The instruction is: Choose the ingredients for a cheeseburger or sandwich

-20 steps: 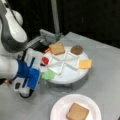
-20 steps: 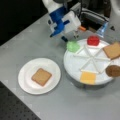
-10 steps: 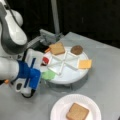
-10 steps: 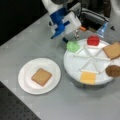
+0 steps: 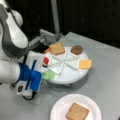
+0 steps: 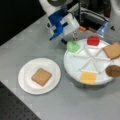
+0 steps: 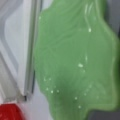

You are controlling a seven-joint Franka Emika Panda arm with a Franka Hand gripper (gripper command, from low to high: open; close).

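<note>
Leaf [image 6: 73,46] on tray rim; toast [image 6: 41,76] on plate [image 6: 26,85]

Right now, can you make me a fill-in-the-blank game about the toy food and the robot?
1. The paper plate holds one piece of ____.
2. The gripper hangs beside the ____ leaf.
3. The yellow cheese lies on the round white ____ with dividers.
4. The red piece lies in the section next to the ____.

Missing words: toast; green; tray; leaf
</note>
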